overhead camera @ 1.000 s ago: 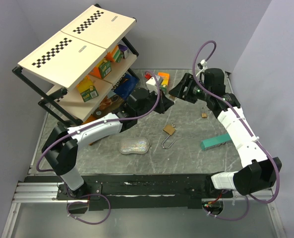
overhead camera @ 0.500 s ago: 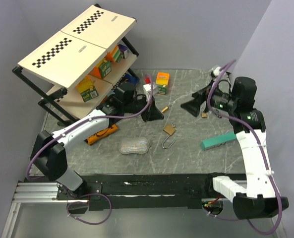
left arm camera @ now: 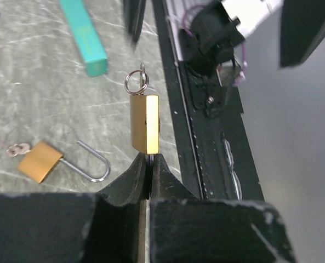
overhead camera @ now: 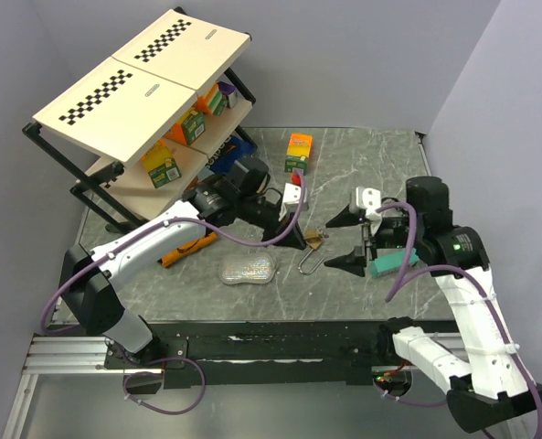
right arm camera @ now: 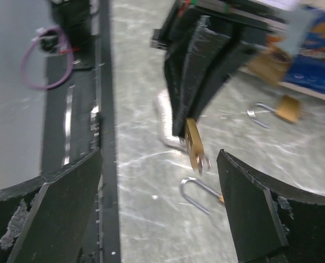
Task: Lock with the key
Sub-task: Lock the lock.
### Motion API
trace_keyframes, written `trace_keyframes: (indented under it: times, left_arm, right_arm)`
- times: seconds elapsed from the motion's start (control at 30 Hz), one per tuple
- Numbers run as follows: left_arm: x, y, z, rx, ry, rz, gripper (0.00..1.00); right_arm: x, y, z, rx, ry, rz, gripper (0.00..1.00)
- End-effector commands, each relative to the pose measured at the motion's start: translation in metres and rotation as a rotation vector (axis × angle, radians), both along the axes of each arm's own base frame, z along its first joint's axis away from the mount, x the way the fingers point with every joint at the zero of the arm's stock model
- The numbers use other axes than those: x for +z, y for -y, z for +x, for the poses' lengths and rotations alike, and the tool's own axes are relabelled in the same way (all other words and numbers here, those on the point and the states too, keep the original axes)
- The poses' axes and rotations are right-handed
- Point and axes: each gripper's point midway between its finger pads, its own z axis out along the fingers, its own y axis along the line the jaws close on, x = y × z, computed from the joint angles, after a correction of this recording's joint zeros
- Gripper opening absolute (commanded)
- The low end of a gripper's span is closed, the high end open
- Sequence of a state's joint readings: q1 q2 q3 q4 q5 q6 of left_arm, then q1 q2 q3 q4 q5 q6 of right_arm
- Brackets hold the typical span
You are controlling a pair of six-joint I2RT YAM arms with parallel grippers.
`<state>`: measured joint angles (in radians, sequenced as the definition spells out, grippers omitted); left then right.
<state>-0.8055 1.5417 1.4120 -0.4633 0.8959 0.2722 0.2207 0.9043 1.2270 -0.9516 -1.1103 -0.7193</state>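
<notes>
My left gripper (overhead camera: 298,240) (left arm camera: 147,159) is shut on the shackle of a brass padlock (left arm camera: 144,123), holding it above the table. A key ring (left arm camera: 136,83) juts from the padlock's far end. The same padlock (right arm camera: 194,143) shows in the right wrist view, hanging from the left fingers. My right gripper (overhead camera: 348,240) (right arm camera: 160,164) is open and empty. It faces the held padlock from the right, a short way off. A second brass padlock (left arm camera: 40,161) with an open shackle (overhead camera: 309,265) lies on the table below.
A teal block (overhead camera: 394,262) (left arm camera: 85,35) lies under my right arm. A silvery pouch (overhead camera: 249,269) lies at the front left. The tilted shelf (overhead camera: 143,73) with boxes stands at the back left, with an orange box (overhead camera: 299,146) to its right. The black base rail (overhead camera: 280,343) runs along the front.
My left gripper has moved toward the front with the padlock in it. My right arm has swung from the back right down to the table's middle and now faces the left gripper, open.
</notes>
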Motion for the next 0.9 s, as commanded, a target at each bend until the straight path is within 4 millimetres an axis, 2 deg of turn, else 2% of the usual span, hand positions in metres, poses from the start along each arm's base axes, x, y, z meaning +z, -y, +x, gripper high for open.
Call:
trace_keyframes:
  times: [0.0, 0.17, 0.33, 0.63, 0.87]
  left_arm:
    - [0.026, 0.003, -0.018, -0.094, 0.108, -0.064, 0.01]
    - [0.030, 0.002, -0.024, -0.104, 0.120, -0.067, 0.01]
    - [0.030, 0.002, -0.030, -0.118, 0.121, -0.067, 0.01]
    - [0.030, 0.002, -0.033, -0.129, 0.111, -0.063, 0.01]
    - [0.031, 0.003, -0.032, -0.120, 0.098, -0.061, 0.01]
  right_arm:
    - [-0.011, -0.010, -0.001, 0.038, 0.029, -0.017, 0.89]
    - [-0.029, -0.011, 0.003, 0.015, -0.007, -0.059, 0.82]
    - [-0.040, -0.013, 0.009, -0.007, -0.005, -0.080, 0.74]
    - [-0.046, -0.020, 0.012, 0.005, 0.023, -0.113, 0.62]
    - [-0.053, -0.021, 0.009, 0.025, 0.025, -0.138, 0.45]
